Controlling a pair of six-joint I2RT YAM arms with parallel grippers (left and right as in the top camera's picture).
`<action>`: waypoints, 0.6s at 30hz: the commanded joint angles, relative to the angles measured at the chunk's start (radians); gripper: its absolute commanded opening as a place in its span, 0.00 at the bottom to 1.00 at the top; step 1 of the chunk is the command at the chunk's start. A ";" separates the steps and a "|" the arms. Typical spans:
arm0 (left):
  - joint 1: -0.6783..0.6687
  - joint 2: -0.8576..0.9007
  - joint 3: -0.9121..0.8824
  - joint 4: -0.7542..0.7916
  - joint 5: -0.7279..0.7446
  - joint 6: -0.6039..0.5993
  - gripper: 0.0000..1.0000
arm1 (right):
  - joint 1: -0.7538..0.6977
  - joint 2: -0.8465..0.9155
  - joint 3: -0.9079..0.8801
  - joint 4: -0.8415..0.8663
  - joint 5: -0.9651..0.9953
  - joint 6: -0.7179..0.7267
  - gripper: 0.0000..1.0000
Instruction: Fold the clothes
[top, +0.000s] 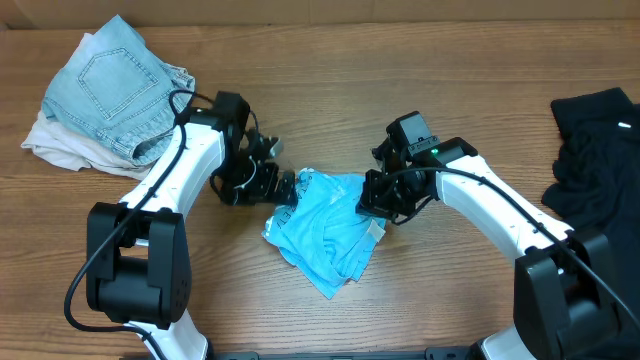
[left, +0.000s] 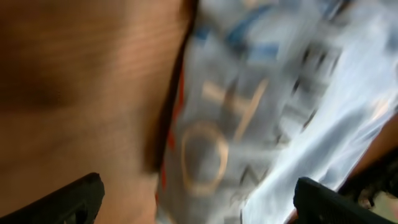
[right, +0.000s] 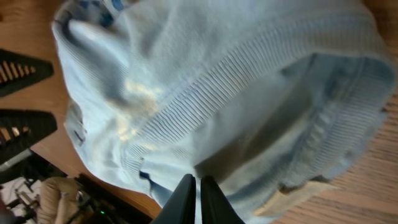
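From overhead, you have the sky-blue T-shirt (top: 325, 230) bunched in a crumpled heap at the middle of the table (top: 300, 60), away from every edge. The left gripper (top: 285, 190) is at its upper-left margin and the right gripper (top: 375, 205) on its right margin. The denim shorts (top: 120, 80) lie on the beige cloth (top: 55, 145) at the far left corner and the black garment (top: 595, 140) sits against the right edge, all well apart from the work. Nothing is flat yet, so I judge the step in hand to be spreading the shirt. Take one hem or seam per side rather than a bunch of layers, lift only enough for the folds to drop out, and draw the arms apart evenly so the cloth does not twist. In the left wrist view, blurred as it is, the left gripper's fingers (left: 74, 199) stand wide apart with nothing held, and the shirt's printed lettering (left: 205, 155) lies between and beyond them. In the right wrist view the right gripper's fingers (right: 185, 199) are pressed together at the shirt's near edge, below the ribbed band (right: 236, 87). You cannot tell whether a thin fold is caught between them, so check before you pull.
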 joint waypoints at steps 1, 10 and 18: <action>-0.004 0.006 0.008 0.060 0.061 0.054 1.00 | 0.005 0.055 -0.032 0.013 -0.026 0.101 0.07; -0.024 0.129 0.007 0.102 0.332 0.152 1.00 | 0.005 0.154 -0.048 0.048 -0.017 0.263 0.04; -0.095 0.276 0.007 0.082 0.474 0.171 1.00 | 0.003 0.154 -0.048 0.117 -0.011 0.263 0.04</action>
